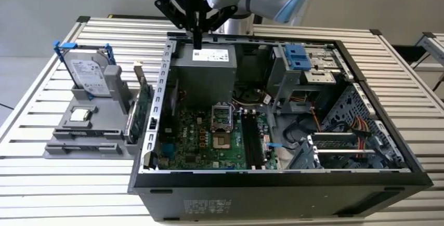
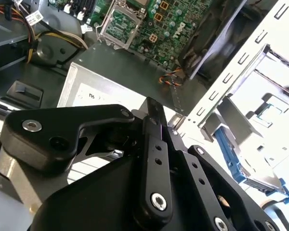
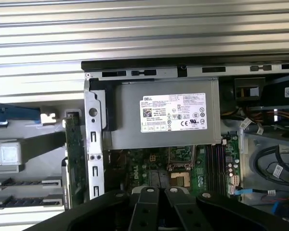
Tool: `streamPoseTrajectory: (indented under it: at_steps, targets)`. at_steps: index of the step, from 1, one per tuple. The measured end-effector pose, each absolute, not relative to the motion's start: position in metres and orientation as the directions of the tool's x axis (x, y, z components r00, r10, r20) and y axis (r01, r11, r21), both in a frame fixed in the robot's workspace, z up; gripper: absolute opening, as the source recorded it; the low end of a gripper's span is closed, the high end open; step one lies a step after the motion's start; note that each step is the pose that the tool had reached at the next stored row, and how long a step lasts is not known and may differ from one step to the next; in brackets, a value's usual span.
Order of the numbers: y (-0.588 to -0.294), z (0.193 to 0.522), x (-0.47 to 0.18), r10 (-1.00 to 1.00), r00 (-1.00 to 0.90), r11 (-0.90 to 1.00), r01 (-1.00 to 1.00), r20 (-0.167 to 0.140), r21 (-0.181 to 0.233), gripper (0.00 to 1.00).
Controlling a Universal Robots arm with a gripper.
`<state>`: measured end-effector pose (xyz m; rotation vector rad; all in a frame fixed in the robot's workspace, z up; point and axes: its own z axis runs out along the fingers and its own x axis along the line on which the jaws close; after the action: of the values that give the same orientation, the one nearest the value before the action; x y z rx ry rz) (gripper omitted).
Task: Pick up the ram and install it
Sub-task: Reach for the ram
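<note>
Closest to lens, second wrist view: gripper [image 2: 153, 109], black linkage arms folded inward, fingers pressed together, nothing held between them. Hangs above power supply [image 1: 201, 60] at back of open case [image 1: 277, 180], tips pointing down, apart from it.

Ram [image 1: 132, 122]: judged to be in the two long, low dark holders at front of grey fixture, outside case wall, on exterior view's left. Stands to left of larger card [image 1: 145, 98] with metal bracket, separate from it. Well apart from gripper. Hard drive [image 1: 90, 75] upright on same fixture.

Step in hand, as judged: approach, pickup not begun. Memory slots [image 3: 214, 162] inside case: dark, seemingly unfilled, so nothing installed yet.

Next move, as judged: calls for fingers parted first, then travel over case wall to fixture, then a descent square to ram's thin top edge without catching larger card. Little room between the holders. Risk with a skewed grip: tilted stick, poor seating later.

View differences:
- **Exterior view:** whole layout, gap between gripper and fixture, height over case.
- **First wrist view:** straight down on power supply and memory slots, useful for lining up with the slots.
- **Second wrist view:** fingertips meeting, enough to settle closed-and-empty state.
</note>
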<state>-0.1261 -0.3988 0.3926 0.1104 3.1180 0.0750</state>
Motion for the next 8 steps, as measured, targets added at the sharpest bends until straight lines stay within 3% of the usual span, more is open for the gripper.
streamPoseTrajectory:
  at_steps: [8]
  targets:
    - [-0.399, 0.393, -0.14, 0.071, -0.997, 0.996, 0.07, -0.019, 0.049, 0.0]
